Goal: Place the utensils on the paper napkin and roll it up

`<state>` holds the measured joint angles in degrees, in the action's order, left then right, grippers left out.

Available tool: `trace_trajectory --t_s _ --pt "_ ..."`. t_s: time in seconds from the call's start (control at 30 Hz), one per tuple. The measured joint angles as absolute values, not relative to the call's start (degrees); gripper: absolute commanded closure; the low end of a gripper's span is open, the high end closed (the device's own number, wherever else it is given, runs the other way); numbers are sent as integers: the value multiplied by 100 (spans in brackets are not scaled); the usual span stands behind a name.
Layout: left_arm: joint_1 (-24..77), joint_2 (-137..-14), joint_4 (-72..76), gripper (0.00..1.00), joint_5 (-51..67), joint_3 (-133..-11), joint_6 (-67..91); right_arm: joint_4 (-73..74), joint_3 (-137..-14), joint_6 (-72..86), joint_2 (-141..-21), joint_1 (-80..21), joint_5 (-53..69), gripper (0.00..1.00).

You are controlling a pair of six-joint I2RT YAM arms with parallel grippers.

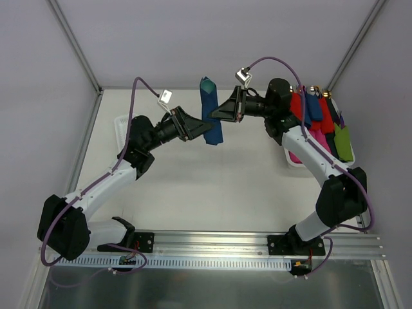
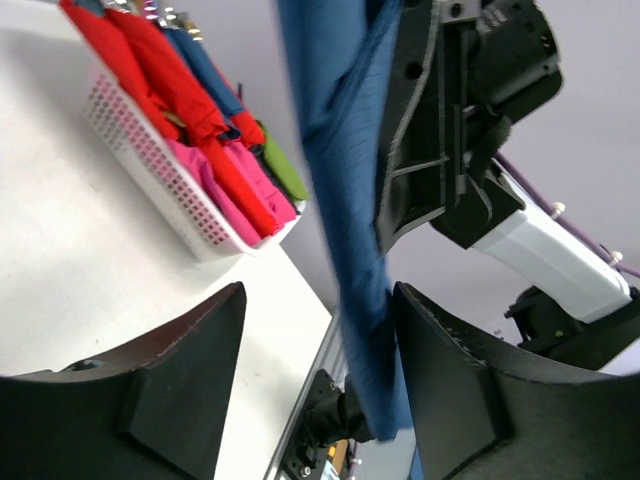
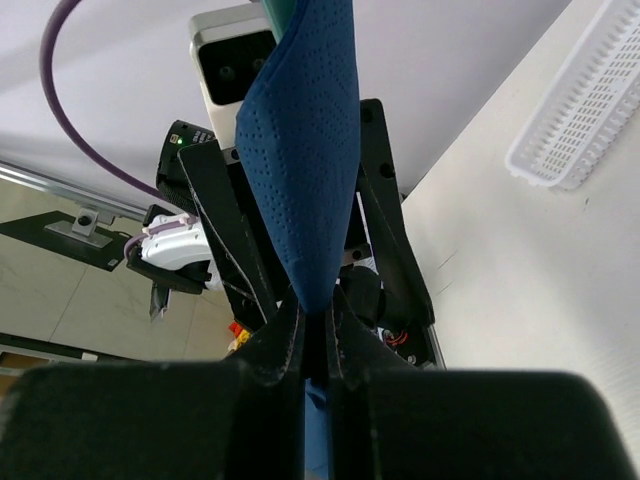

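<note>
The paper napkin is a navy roll held upright in the air over the far middle of the table. A teal end of the utensils pokes out of its top, and shows again in the right wrist view. My right gripper is shut on the roll's middle; in its own view the jaws pinch the navy paper. My left gripper stands open round the roll's lower end. In the left wrist view the roll hangs between the spread fingers, close to the right one.
A white basket at the right edge holds several red, pink, blue and green rolled bundles, also seen in the left wrist view. A second white basket lies at the far left, behind the left arm.
</note>
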<state>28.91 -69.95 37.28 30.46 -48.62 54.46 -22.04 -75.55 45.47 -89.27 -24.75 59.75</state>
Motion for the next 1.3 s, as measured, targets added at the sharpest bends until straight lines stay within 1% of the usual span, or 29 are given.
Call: trace_trajectory --t_s 0.07,0.1,0.13,0.17,0.2,0.23,0.33,0.43,0.63,0.77,0.87,0.93,1.07,1.3 --pt "2812 -6971 3562 31 3046 -4860 5439 -2204 -7555 4545 -8925 -2379 6010 100" --pt "2757 -6938 3465 25 3048 -4860 5437 -2200 -7555 4539 -8925 -2305 6040 100" --pt "2720 -6904 3380 23 3048 -4860 5426 -2165 -7555 4519 -8919 -2252 6053 100" --pt "2668 -6851 3282 11 3048 -4860 5400 -2099 -7555 4460 -8908 -2200 6075 100" --pt "2620 -6796 3179 3 3048 -4860 5339 -1994 -7555 4381 -8888 -2134 6097 100" --pt "2574 -6724 3048 1 3048 -4860 5290 -1887 -7555 4281 -8866 -2058 6125 100" --pt "2499 -6536 2604 1 3055 -4882 5081 -1039 -7664 3527 -8785 -1761 6265 100" --pt "2469 -6495 1970 1 3109 -5122 4707 661 -8195 2167 -8783 -1339 6300 100" --pt "2469 -6510 1142 1 3157 -5518 4099 4311 -9896 -1251 -8989 -121 6141 100" --pt "2469 -6639 939 1 3256 -5544 3944 6261 -11231 -3203 -9741 1011 6025 100" --pt "2469 -6757 819 1 3284 -5546 3898 6794 -12234 -4285 -10602 1758 5863 100" --pt "2469 -6814 751 1 3295 -5546 3863 6958 -12490 -4823 -11030 2171 5684 100" --pt "2469 -6840 698 1 3295 -5544 3815 7310 -12488 -5489 -11439 2733 5282 100" --pt "2469 -6840 709 1 3293 -5537 3813 7496 -12359 -6176 -11472 3262 4908 100"
